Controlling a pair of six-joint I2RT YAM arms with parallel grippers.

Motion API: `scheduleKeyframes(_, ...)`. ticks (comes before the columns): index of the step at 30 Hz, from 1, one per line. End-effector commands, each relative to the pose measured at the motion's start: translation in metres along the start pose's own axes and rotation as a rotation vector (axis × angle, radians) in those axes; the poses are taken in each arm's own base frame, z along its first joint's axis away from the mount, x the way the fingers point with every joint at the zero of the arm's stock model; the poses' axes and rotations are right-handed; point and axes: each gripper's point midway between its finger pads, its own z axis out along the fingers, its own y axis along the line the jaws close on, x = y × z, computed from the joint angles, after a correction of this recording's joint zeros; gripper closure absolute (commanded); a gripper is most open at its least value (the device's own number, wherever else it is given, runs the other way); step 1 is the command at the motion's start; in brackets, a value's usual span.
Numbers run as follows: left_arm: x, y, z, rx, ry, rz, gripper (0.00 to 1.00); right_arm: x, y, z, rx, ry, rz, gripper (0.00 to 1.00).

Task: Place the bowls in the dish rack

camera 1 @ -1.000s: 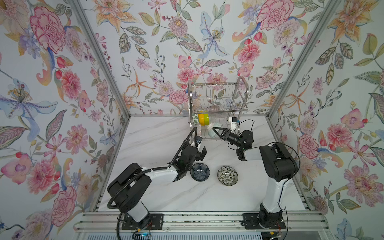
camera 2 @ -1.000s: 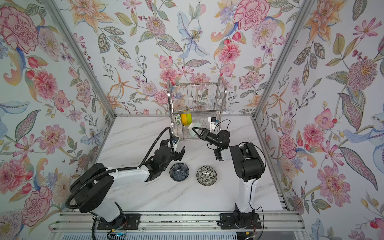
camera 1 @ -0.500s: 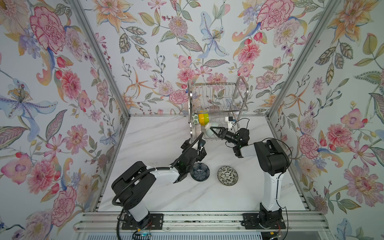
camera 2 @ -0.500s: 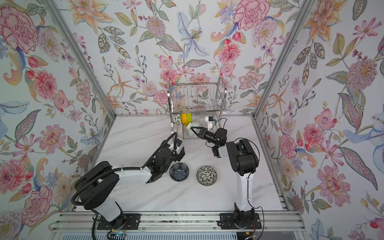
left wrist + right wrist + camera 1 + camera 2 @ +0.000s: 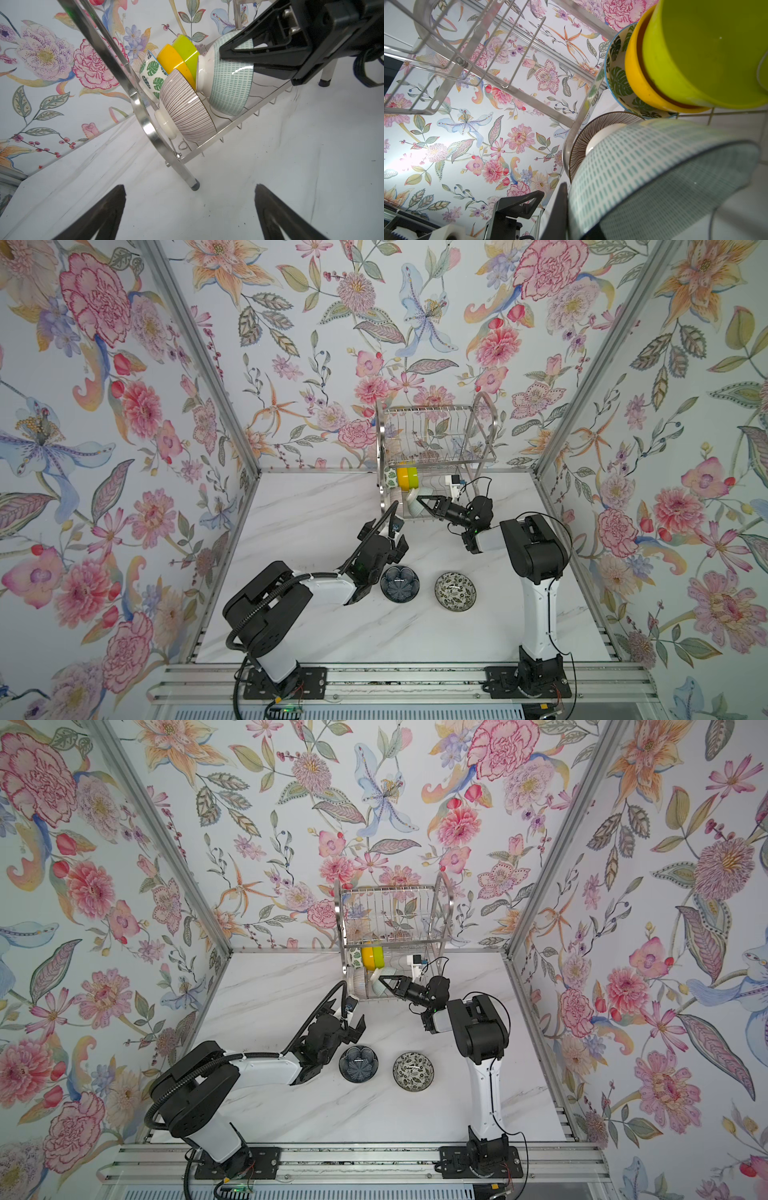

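Note:
The steel dish rack (image 5: 436, 435) (image 5: 392, 915) stands at the back wall. On its lower shelf stand on edge a leaf-print bowl (image 5: 152, 76), an orange-yellow bowl (image 5: 172, 60), a lime bowl (image 5: 187, 49) and a brown-striped bowl (image 5: 185, 110). My right gripper (image 5: 422, 501) (image 5: 577, 220) is shut on the rim of a pale green bowl (image 5: 228, 83) (image 5: 654, 166), which leans against the striped one inside the rack. My left gripper (image 5: 397, 545) (image 5: 190, 207) hangs open and empty above the table, just behind the dark blue bowl (image 5: 400, 583). A black-and-white floral bowl (image 5: 455, 590) sits right of it.
The rack's near left leg (image 5: 195, 186) stands just ahead of my left fingers. The rack's upper shelf (image 5: 467, 52) hangs above the right gripper. Floral walls close the white marble table (image 5: 316, 506) on three sides.
My right gripper has carried the pale green bowl a little further left into the rack's lower shelf. The left arm has barely shifted, its gripper still open.

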Motion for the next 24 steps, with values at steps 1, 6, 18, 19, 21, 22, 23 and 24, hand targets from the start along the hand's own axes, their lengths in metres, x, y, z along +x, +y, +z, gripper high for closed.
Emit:
scheduleKeyframes(1,0.001,0.001,-0.001,0.013,-0.003,-0.025,0.01,-0.005,0.016,0.006,-0.064,0.001,-0.061,1.00)
scheduleKeyframes(6,0.003,0.003,-0.002,0.005,0.001,-0.056,0.01,-0.003,0.015,0.010,-0.071,0.016,-0.053,1.00)
scheduleKeyframes(18,0.006,0.003,0.001,0.006,0.014,-0.070,0.01,0.000,0.019,0.016,-0.100,0.033,-0.047,1.00)
scheduleKeyframes(19,0.007,0.003,0.001,0.007,0.017,-0.069,0.01,0.001,0.020,0.017,-0.104,0.037,-0.047,1.00)
scheduleKeyframes(21,0.006,0.004,0.001,0.007,0.017,-0.071,0.01,0.001,0.021,0.019,-0.110,0.039,-0.045,1.00)
scheduleKeyframes(22,0.006,0.004,0.001,0.007,0.018,-0.071,0.01,0.002,0.021,0.019,-0.112,0.042,-0.043,1.00)
scheduleKeyframes(23,0.006,0.004,0.001,0.007,0.019,-0.072,0.01,0.002,0.021,0.020,-0.113,0.045,-0.041,1.00)
scheduleKeyframes(24,0.007,0.004,0.001,0.007,0.019,-0.073,0.01,0.002,0.021,0.020,-0.116,0.048,-0.041,1.00)
